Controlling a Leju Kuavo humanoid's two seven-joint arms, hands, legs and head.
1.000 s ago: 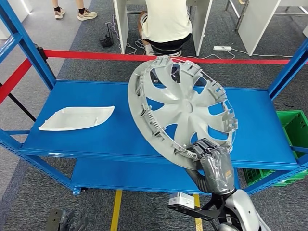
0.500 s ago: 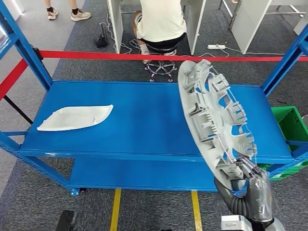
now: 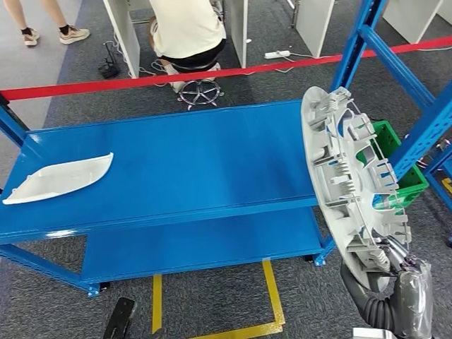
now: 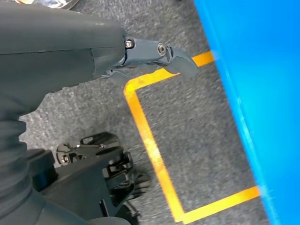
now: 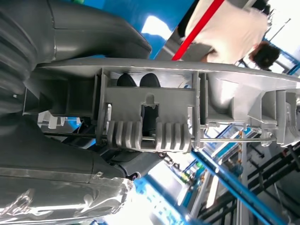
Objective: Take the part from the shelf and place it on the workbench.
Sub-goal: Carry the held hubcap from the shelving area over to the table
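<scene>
The part is a grey plastic hubcap [image 3: 352, 183], held upright and nearly edge-on with its ribbed back side facing me, off the right end of the blue shelf [image 3: 176, 162]. My right hand [image 3: 407, 300] grips its lower rim at the bottom right. In the right wrist view the thumb and dark fingers of the right hand [image 5: 63, 164] clamp the rim of the hubcap [image 5: 169, 101] from both sides. My left hand [image 4: 141, 49] hangs over the carpet with its fingers stretched out and nothing in them.
A white curved panel [image 3: 56, 178] lies at the shelf's left end. A green crate [image 3: 397, 159] sits behind the hubcap beside blue uprights [image 3: 421, 134]. Red tape [image 3: 159, 79] runs behind the shelf, and a person sits on a stool [image 3: 183, 32]. Yellow floor lines [image 3: 266, 282] mark the carpet.
The whole view has swung to the right, so the shelf has slid left. The hubcap has come off the shelf and turned from face-on to edge-on, carried right in my right hand.
</scene>
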